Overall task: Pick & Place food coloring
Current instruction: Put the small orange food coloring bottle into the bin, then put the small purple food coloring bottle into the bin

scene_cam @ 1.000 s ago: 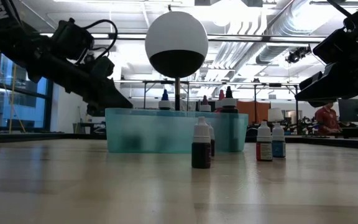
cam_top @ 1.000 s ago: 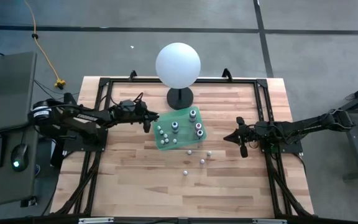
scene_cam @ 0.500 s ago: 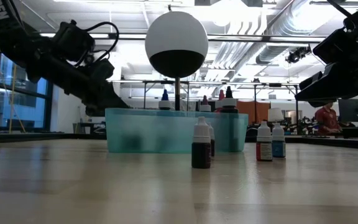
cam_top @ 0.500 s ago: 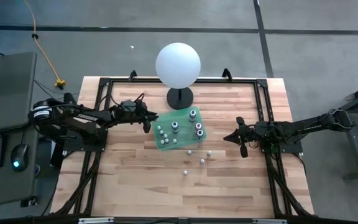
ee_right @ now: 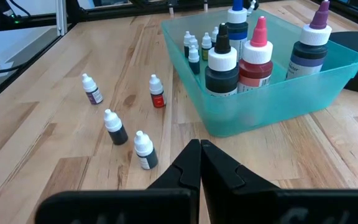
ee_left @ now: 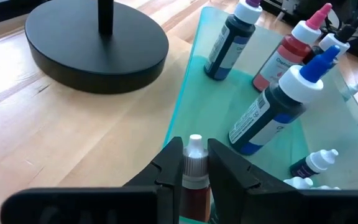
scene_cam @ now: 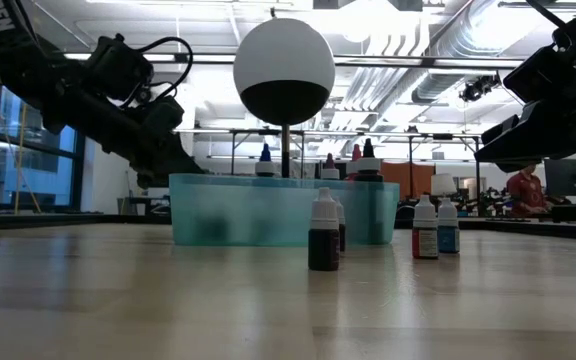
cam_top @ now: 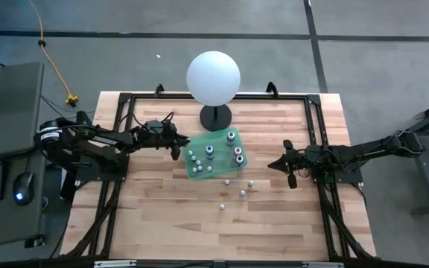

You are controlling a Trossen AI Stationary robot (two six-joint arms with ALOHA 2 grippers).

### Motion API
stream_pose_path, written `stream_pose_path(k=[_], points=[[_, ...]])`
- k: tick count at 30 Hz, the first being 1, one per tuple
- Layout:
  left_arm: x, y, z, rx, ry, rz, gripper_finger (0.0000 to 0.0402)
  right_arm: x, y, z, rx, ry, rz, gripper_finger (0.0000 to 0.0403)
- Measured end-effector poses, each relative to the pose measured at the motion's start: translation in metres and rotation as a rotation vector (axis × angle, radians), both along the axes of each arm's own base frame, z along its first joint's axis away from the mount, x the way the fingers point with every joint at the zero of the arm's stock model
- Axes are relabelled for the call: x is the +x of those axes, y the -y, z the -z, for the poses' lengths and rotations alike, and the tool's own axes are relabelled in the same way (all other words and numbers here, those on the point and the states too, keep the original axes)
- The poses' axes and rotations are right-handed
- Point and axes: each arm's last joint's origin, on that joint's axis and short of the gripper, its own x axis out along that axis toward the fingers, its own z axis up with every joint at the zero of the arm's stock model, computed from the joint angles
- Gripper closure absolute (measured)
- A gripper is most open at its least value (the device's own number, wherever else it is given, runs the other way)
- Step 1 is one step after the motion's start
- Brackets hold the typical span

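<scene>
Teal plastic tray (cam_top: pixel 198 172) sits mid-bench (cam_top: pixel 155 223), before a white sphere lamp (cam_top: pixel 213 77) on its black stand. Left pincer (ee_left: pixel 194 163) hovers at the tray's edge, clamped on one small food coloring bottle (ee_left: pixel 193 177) with a white cap. Four small food coloring bottles (ee_right: pixel 114 127) stand loose on the wood beside the tray. Four big bottles (ee_right: pixel 255 56) are upright inside. Right pincer (ee_right: pixel 199 151) clenched empty, near the loose four.

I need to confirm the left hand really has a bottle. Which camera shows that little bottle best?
The left wrist view: the small bottle sits clamped between the left hand's fingers, white cap up, at the teal bin's edge. The high view shows only the hand beside the bin; the low view hides the bottle behind the arm and bin; the right wrist view misses it.
</scene>
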Motion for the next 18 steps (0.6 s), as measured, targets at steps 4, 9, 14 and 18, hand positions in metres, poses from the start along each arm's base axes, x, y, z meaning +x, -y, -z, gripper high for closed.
stream_pose_path(k=[4,9,14,18], points=[[-0.0001,0.0000,0.0003,-0.001,-0.003,0.000,0.0319,0.0000,0.0000,0.0001,0.000,0.000,0.000,0.0401],[-0.0003,0.0002,0.0008,-0.003,-0.009,0.000,0.0304,0.0000,0.0000,0.0001,0.000,0.000,0.000,0.0401],[-0.0005,0.0001,0.0012,-0.004,-0.015,-0.001,0.0304,0.0000,0.0000,0.0001,0.000,0.000,0.000,0.0400],[-0.0005,0.0001,0.0013,-0.005,-0.016,-0.001,0.0304,0.0000,0.0000,0.0001,0.000,0.000,0.000,0.0400]])
